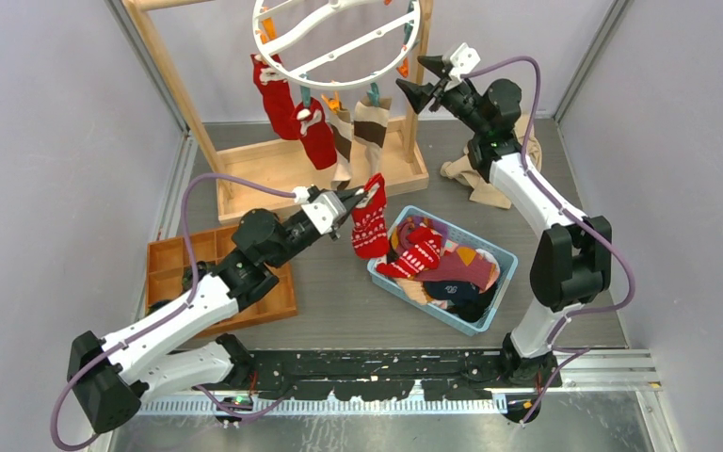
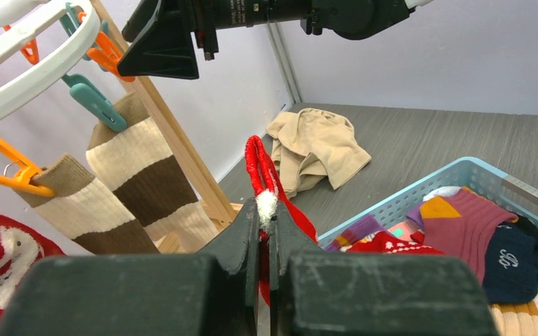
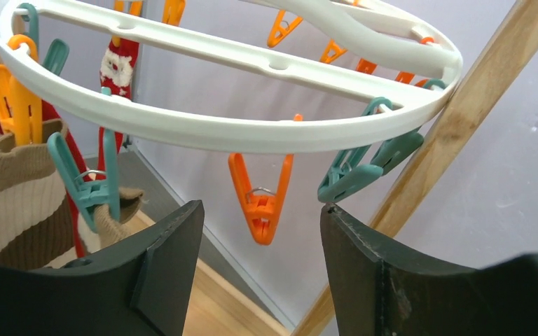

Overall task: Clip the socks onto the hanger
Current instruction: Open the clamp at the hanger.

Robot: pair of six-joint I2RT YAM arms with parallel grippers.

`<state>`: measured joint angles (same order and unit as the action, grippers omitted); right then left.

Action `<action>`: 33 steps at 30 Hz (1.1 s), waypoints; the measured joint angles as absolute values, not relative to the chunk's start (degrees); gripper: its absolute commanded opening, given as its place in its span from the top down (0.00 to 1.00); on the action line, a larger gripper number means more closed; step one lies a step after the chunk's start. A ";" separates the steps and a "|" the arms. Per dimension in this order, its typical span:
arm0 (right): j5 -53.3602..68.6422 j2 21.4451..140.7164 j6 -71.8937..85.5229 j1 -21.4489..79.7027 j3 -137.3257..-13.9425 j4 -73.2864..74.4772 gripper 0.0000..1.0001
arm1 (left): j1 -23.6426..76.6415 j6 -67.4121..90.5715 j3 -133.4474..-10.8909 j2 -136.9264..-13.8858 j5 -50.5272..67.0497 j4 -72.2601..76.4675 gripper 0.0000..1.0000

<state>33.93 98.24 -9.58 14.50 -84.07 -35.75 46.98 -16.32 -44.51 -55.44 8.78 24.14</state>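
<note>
1. The left gripper (image 1: pixel 358 200) is clamped shut on the cuff of a red sock (image 1: pixel 370 226). It holds the sock in the air between the base of the wooden frame (image 1: pixel 174 89) and the blue basket (image 1: pixel 490 250), below the hanger (image 1: pixel 339 56).
2. The right gripper (image 3: pixel 263 224) is up at the ring with its jaws apart. One finger sits on each side of a free orange clip (image 3: pixel 260 203), and neither touches it.
3. Risk: if the right jaws close off-centre, they may slip off the clip's handles or catch the teal clip (image 3: pixel 364 168) just beside it.
4. Risk: the ring hangs freely, so any push could swing it and carry the clip's mouth away from the cuff.
5. Risk: only a short loop of floppy cuff stands above the left fingers. It may fold over rather than enter the clip.
6. Risk: the arms must meet close together, so their fingers could collide.
7. Sock axis: roughly vertical. The cuff is pinched at the top and the foot hangs down toward the table.
</note>
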 measured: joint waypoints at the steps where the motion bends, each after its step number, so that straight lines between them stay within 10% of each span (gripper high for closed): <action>1: 34.13 98.94 -9.72 14.50 -84.90 -36.16 0.33 | 46.63 -16.23 -44.91 -56.05 8.91 24.16 1.00; 33: 33.26 104.01 -10.17 16.60 -91.57 -38.02 0.44 | 45.19 -10.37 -46.22 -65.25 11.84 31.62 1.00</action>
